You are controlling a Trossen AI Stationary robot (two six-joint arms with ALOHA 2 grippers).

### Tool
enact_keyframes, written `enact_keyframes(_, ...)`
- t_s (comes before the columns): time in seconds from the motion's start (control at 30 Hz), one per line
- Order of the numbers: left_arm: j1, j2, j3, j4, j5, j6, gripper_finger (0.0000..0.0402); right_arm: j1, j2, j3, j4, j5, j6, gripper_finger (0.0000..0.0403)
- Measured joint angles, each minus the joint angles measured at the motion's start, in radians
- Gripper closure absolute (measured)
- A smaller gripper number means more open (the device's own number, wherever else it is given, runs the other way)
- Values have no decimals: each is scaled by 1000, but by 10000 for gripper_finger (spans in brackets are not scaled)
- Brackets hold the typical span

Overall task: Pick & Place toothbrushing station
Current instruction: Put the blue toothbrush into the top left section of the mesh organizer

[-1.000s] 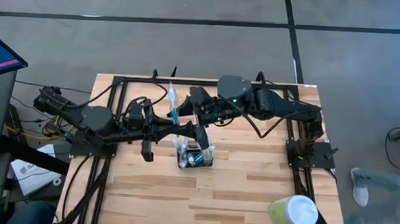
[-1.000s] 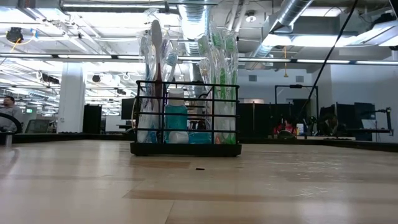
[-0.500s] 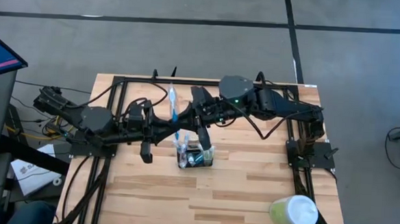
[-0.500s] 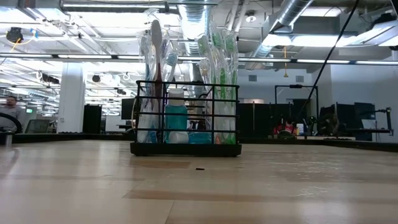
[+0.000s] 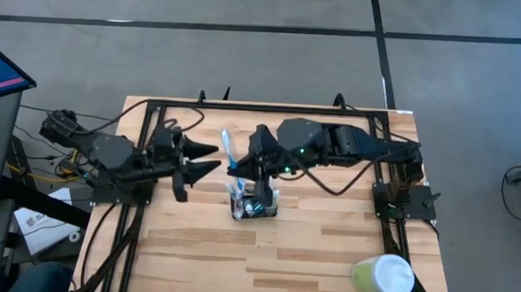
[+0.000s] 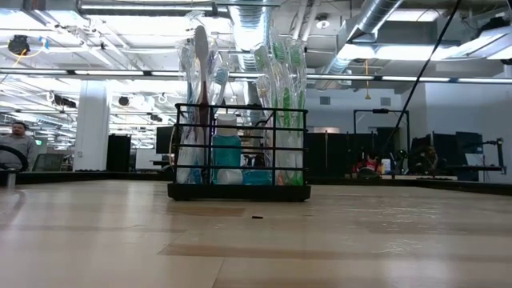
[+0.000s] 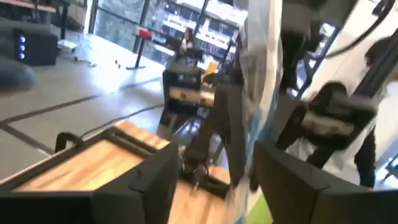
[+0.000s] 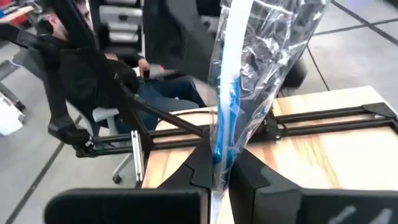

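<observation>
A: From above, where does the toothbrushing station sit?
B: Mid-surface, upright. The right tool hangs high above its back edge, clenched on a wrapped blue toothbrush that sticks up beyond the station. The left tool is a little to the station's left, fingers spread and grasping nothing. A pale green cup stands well apart, at the surface's near right corner.

A: And from surface height?
B: The station stands on the surface with packaged brushes upright inside. No tool shows there.

A: The left wrist view?
B: Blurred; its fingers stand apart, and I think the wrapped toothbrush is ahead of them, touching neither.

A: Right wrist view?
B: The fingers are pinched on the toothbrush in its clear wrapper. A seated person is beyond the surface.
</observation>
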Motion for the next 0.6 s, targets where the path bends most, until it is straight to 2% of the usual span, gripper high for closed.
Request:
enact_keyframes(0.17, 27, -9, 0, 76, 45, 57, 182, 23, 9, -1, -27, 30, -4, 387)
enact_keyframes(0.37, 85, 29, 2, 118, 163, 39, 193, 29, 8, -1, -52, 89, 3, 387)
enact_keyframes(0.6, 116, 79, 1, 186, 210, 39, 199, 29, 8, 0, -76, 108, 7, 387)
